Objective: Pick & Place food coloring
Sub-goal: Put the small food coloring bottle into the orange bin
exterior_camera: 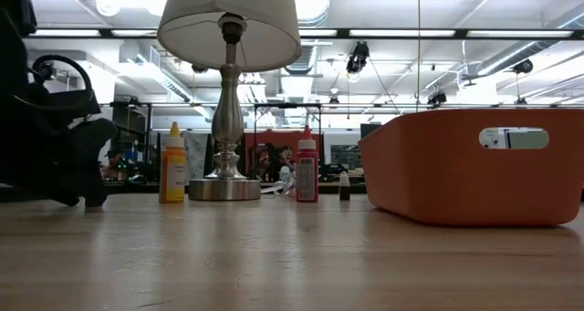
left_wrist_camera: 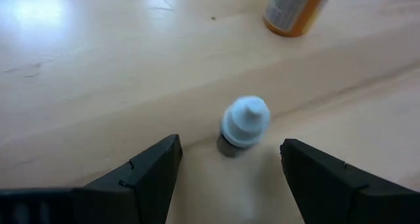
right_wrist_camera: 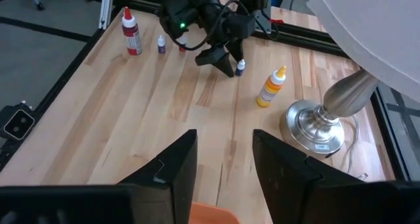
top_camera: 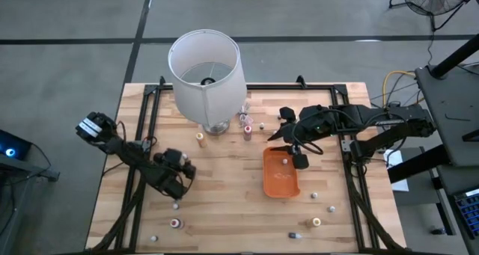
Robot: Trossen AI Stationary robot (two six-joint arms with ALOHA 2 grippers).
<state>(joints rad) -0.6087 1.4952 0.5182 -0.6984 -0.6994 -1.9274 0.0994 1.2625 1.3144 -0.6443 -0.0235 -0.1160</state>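
A tiny food coloring bottle [left_wrist_camera: 244, 122] with a white cap and dark contents stands upright on the wooden table. My left gripper [left_wrist_camera: 231, 159] is open, with one finger on each side of the bottle and a gap to both. In the high view this gripper [top_camera: 178, 196] sits low at the near left, just above the bottle [top_camera: 176, 205]. My right gripper [top_camera: 299, 161] hangs open and holds nothing, above the far end of the orange tray [top_camera: 281, 182]. More small bottles stand scattered about the table.
A white-shaded lamp [top_camera: 206, 72] stands at the far middle, with a yellow-orange bottle [top_camera: 200, 137] and a pink-red bottle [top_camera: 246, 128] by its base. Other small bottles [top_camera: 177, 223] [top_camera: 316, 222] [top_camera: 293, 235] stand near the front edge. Black frame rails run along both sides.
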